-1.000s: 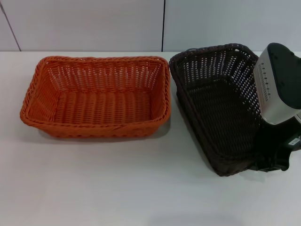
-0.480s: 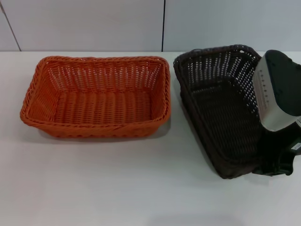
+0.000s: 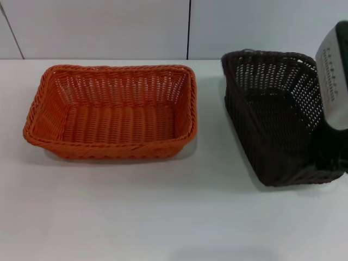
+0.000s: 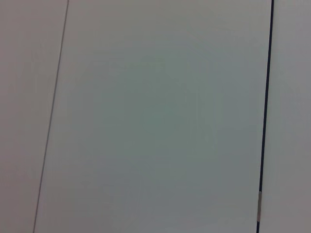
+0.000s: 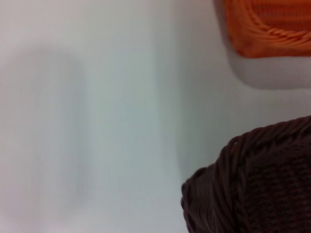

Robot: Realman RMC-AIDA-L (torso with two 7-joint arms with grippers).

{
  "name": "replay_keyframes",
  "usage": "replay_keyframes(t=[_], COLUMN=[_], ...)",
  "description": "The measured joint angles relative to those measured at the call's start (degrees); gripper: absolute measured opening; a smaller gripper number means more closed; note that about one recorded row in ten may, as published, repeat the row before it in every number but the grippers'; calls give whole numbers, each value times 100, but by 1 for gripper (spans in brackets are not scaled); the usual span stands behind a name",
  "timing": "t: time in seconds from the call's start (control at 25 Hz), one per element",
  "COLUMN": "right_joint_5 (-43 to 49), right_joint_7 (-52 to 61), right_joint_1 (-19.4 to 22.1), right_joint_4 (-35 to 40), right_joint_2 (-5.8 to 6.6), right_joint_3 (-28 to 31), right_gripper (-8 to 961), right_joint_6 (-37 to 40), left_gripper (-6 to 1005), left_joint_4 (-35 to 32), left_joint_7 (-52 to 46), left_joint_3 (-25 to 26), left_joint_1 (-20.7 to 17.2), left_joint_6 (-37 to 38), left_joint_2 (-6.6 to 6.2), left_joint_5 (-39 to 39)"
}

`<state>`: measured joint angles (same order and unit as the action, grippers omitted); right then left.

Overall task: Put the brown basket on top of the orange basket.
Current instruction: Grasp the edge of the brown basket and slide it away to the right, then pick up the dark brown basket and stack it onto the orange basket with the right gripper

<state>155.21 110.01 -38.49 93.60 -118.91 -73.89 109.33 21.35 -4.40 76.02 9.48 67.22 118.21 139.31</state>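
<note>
As it tips steeper than a second ago, the brown basket (image 3: 277,117) lifts at the table's right side, apart from the orange basket (image 3: 111,111); right gripper (image 3: 331,157) closed on the brown basket's edge; stacking pending.

White surface (image 3: 163,217) spreads wide, and a pale panelled wall (image 3: 109,27) with dark seams stands behind it.
</note>
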Motion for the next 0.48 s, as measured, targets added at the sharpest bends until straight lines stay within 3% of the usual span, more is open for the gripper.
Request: replay_keyframes(t=[0.48], right_joint_5=[373], right_joint_7=[104], right_joint_1=[-273], right_joint_4=[1202], right_joint_2=[-3], right_joint_3=[-73], right_gripper=[192], right_joint_6=[550], left_gripper=[796], left_joint_4=[-68], left_joint_7=[0], left_joint_3=[0], left_joint_1=[18], left_joint_6=[25], left_joint_2=[0], left_joint_5=[0])
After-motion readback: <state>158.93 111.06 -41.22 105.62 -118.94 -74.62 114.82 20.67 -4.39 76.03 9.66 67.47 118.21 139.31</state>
